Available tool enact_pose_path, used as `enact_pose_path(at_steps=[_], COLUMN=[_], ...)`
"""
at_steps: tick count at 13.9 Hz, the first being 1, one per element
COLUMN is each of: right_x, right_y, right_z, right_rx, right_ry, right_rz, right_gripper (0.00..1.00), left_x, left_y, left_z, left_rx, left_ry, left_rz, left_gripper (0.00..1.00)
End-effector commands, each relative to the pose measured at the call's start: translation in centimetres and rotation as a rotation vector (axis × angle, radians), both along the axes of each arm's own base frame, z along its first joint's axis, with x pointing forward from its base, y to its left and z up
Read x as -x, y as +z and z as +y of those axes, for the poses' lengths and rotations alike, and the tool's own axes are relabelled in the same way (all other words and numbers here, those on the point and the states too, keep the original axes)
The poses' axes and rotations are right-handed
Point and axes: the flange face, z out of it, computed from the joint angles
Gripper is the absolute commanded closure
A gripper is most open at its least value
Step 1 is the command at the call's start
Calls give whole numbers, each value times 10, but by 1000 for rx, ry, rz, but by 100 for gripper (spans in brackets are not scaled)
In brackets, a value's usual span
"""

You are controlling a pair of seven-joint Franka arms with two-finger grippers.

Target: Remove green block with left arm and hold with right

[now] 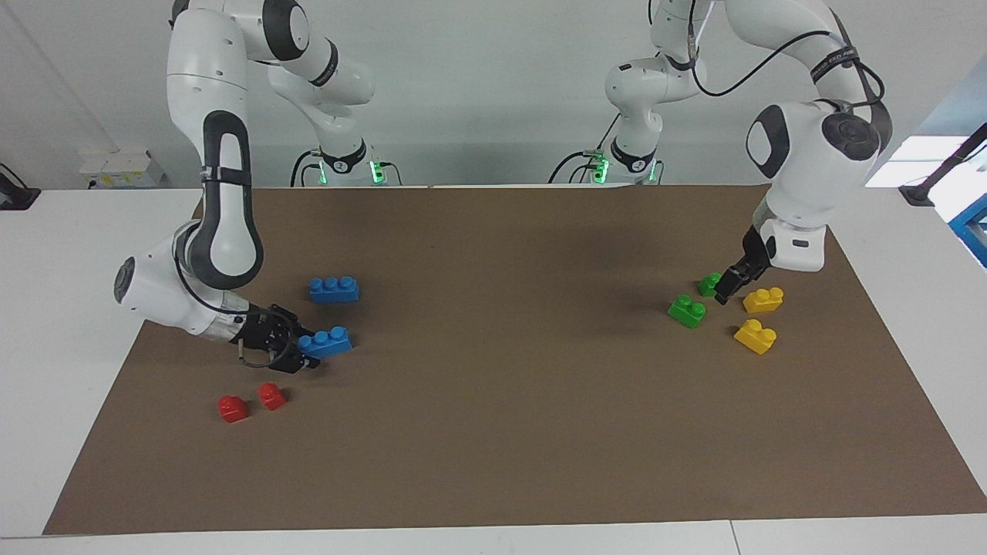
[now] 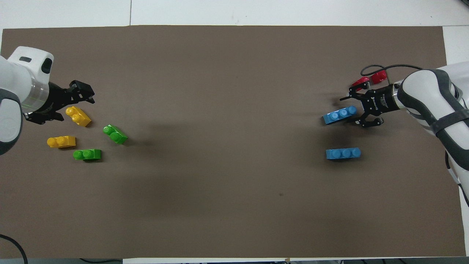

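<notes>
Two green blocks lie on the brown mat toward the left arm's end. One green block (image 1: pixel 709 284) (image 2: pixel 87 154) is nearer to the robots. The other green block (image 1: pixel 686 310) (image 2: pixel 115 134) lies a little farther out. My left gripper (image 1: pixel 729 291) (image 2: pixel 81 92) hangs open and empty over this group, beside the nearer green block and above the yellow bricks. My right gripper (image 1: pixel 308 352) (image 2: pixel 354 111) is low at the right arm's end. Its fingers are spread around the end of a tilted blue brick (image 1: pixel 328 341) (image 2: pixel 340 115).
Two yellow bricks (image 1: pixel 763 299) (image 1: pixel 756 336) lie beside the green blocks, also seen from overhead (image 2: pixel 61 141) (image 2: pixel 77 116). A second blue brick (image 1: pixel 334 289) (image 2: pixel 343 153) and two red bricks (image 1: pixel 233 408) (image 1: pixel 271 395) lie by the right gripper. The brown mat (image 1: pixel 501 401) covers the table.
</notes>
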Motion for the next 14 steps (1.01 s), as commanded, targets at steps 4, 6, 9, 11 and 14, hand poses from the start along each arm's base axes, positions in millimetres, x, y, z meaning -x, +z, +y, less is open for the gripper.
enact_pose_path(at_steps=[4, 6, 9, 11, 14], right_x=[8, 13, 22, 29, 34], right_y=[106, 132, 172, 194, 220], right_z=[26, 36, 50, 53, 63], right_rx=[120, 135, 156, 193, 234], right_ry=[178, 212, 269, 328, 452], right_rz=[-118, -140, -179, -226, -280], right_gripper=[0, 0, 0, 0, 0], left_x=[39, 49, 52, 52, 54], left_y=[68, 83, 93, 100, 106], left_z=[2, 3, 7, 6, 0], left_rx=[-33, -38, -39, -36, -32], left_ry=[-314, -320, -300, -301, -311], left_rz=[9, -1, -24, -29, -16], left_gripper=[0, 0, 0, 0, 0])
